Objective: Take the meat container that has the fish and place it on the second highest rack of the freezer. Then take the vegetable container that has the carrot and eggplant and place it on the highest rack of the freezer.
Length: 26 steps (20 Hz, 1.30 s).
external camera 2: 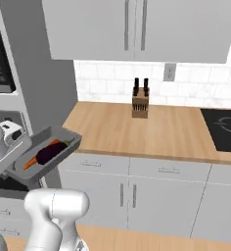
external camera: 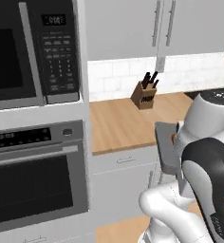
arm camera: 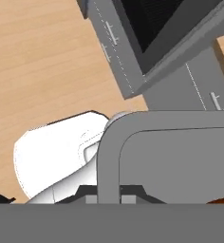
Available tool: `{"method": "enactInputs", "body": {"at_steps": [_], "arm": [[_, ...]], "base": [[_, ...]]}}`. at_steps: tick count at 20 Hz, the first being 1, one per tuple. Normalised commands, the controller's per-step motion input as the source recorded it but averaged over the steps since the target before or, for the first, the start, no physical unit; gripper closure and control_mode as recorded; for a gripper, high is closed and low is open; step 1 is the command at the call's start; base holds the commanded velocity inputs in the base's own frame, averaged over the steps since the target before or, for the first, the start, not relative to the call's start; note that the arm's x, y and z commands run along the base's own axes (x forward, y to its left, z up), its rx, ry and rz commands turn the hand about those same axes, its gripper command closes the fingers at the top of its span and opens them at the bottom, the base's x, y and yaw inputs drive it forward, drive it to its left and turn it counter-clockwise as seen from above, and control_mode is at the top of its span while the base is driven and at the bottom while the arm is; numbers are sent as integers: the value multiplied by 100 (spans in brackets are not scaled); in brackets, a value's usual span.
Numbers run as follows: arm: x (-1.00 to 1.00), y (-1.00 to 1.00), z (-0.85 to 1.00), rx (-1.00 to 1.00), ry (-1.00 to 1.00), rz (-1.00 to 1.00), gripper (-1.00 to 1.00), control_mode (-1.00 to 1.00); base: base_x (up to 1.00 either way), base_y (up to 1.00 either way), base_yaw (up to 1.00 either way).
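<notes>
Right base view | grey rectangular vegetable tray (external camera 2: 63,136) with orange carrot (external camera 2: 32,161), dark eggplant (external camera 2: 50,151) | fingers (external camera 2: 12,131) clamped on tray's short end, long axis pointing away, off the wooden surface (external camera 2: 151,130)

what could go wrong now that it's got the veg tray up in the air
The grey tray is held tilted off the counter by the gripper at one end; the carrot and eggplant lie loose and could slide or roll out. A one-ended grip might also let the tray sag or slip. Its free end hangs near the wooden counter edge and could clip it in a swing.
</notes>
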Motion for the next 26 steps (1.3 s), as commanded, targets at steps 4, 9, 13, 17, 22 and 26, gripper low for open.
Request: {"method": "enactInputs", "body": {"at_steps": [4, 9, 13, 17, 22, 26], "arm": [[0, 0, 0, 0, 0, 0, 100, 100], [0, 0, 0, 0, 0, 0, 100, 100], [0, 0, 0, 0, 0, 0, 100, 100], [0, 0, 0, 0, 0, 0, 100, 100], [0, 0, 0, 0, 0, 0, 100, 100], [0, 0, 0, 0, 0, 0, 100, 100]], "base": [[-19, 100, 43], [-19, 100, 50], [-9, 100, 41], [4, 100, 36], [9, 99, 32], [7, 87, 16]]}}
